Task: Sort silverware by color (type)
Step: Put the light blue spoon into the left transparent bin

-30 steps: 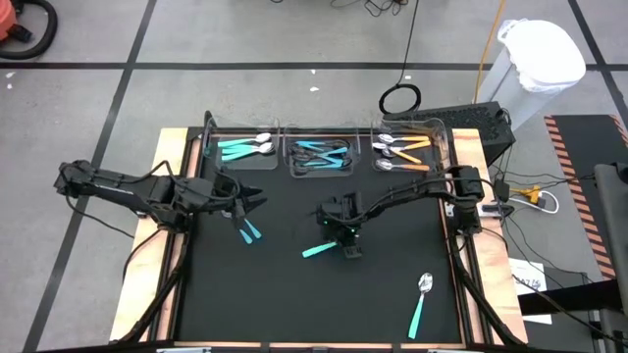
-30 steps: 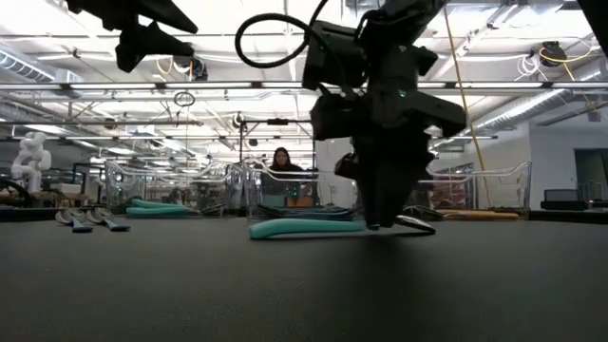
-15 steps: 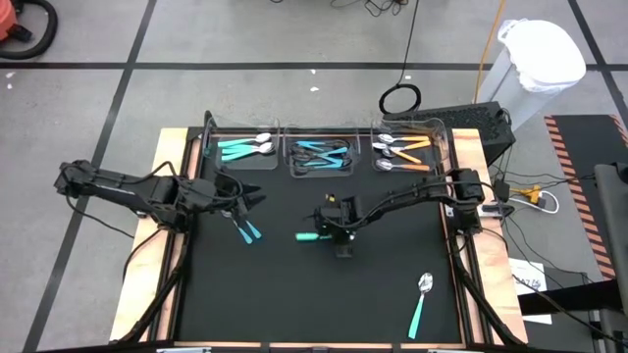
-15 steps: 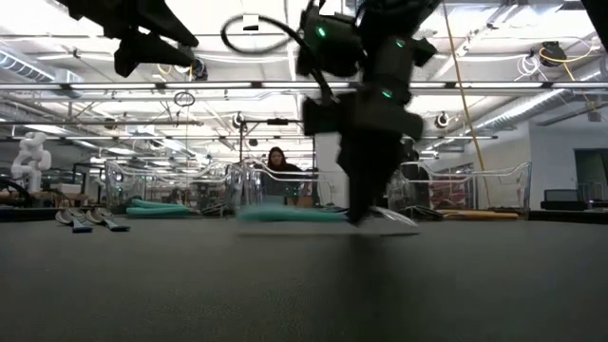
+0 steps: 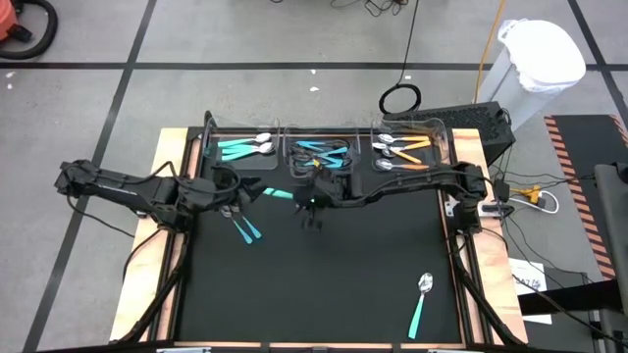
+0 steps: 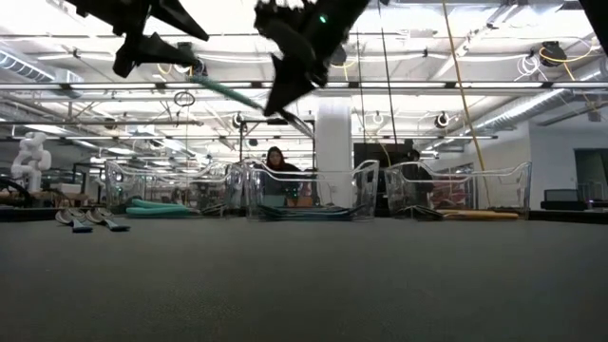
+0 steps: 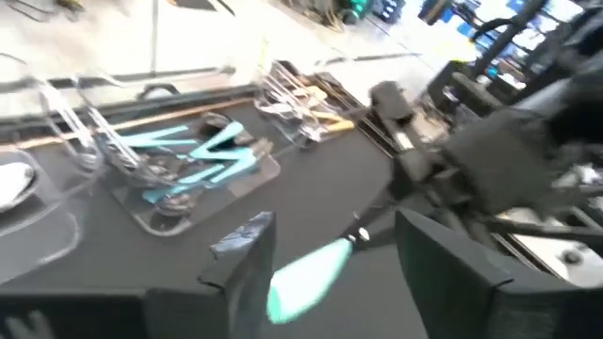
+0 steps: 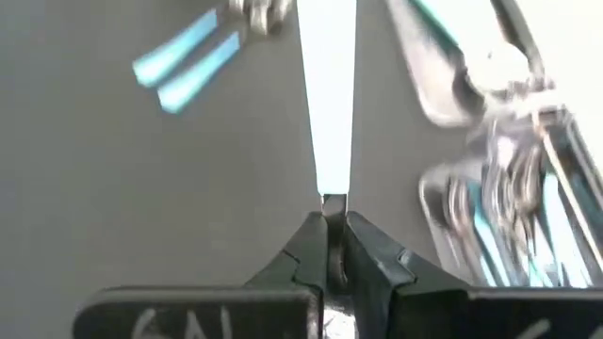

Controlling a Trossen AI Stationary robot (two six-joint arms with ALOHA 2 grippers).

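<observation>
A teal-handled utensil (image 5: 279,192) hangs above the far middle of the table, with my right gripper (image 5: 306,199) shut on it. Its handle points toward the table's left. The handle's free end (image 7: 303,275) stands between the fingers of my open left gripper (image 5: 250,196); I cannot tell whether they touch it. Two light-blue utensils (image 5: 247,230) lie on the mat below the left gripper. A teal spoon (image 5: 420,304) lies near the front right. Three clear trays at the far edge hold teal (image 5: 235,149), light-blue (image 5: 319,155) and orange (image 5: 407,152) silverware. My right gripper pinches the utensil between its two fingers at the inner end of the handle (image 8: 327,200), where the handle meets the metal. The fingers come from the table's right, slanting down, in line with the handle. The utensil is lifted clear, its handle (image 6: 223,93) reaching out past the fingertips.
The black mat (image 5: 324,284) is framed by wooden rails on both sides. The tray walls (image 6: 304,190) stand up along the far edge. A person (image 6: 281,160) sits in the room beyond the table.
My right gripper has taken hold of the teal utensil lying mid-table, risen with it and gone toward the far left, tipping from steeply down to a slant. The utensil is now lifted clear, and its handle end has come between the left gripper's fingers.
</observation>
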